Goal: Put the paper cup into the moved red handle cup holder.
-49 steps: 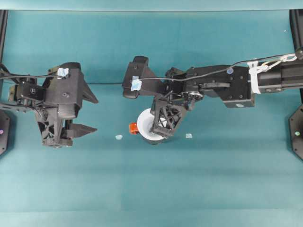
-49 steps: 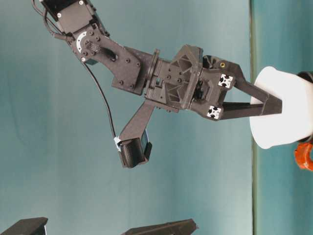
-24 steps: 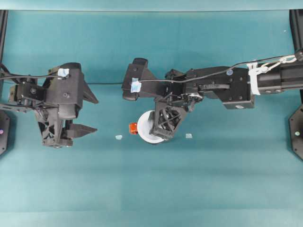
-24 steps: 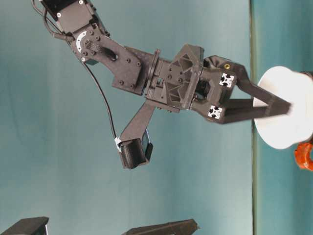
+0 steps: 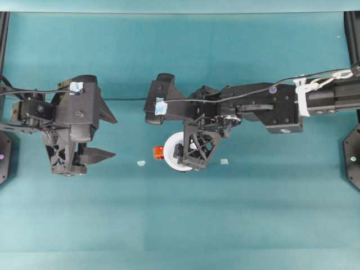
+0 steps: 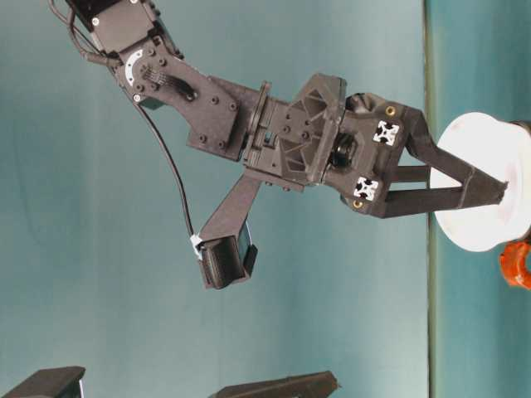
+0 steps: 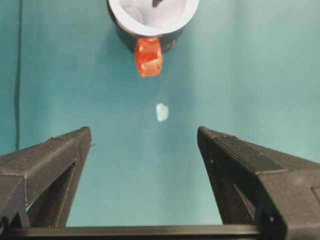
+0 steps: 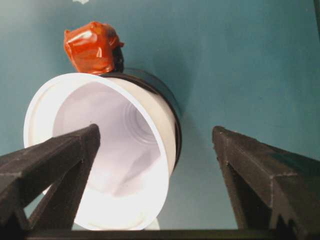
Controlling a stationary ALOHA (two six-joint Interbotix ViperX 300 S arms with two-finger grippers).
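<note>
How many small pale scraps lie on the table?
2: one scrap left of the holder's red handle, the other scrap right of the paper cup. More may hide under the arms.

teal table (image 5: 185, 225) with black holder (image 8: 167, 100), two scraps (image 5: 141, 163)

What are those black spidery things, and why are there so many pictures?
They are two robot arms on a teal table, each ending in two fingers. One camera looks down from above, one looks from table height, and one rides on each arm. The right gripper is open, with one finger inside the white paper cup. The cup sits in a black red handle cup holder. The left gripper is open and holds nothing.
</note>
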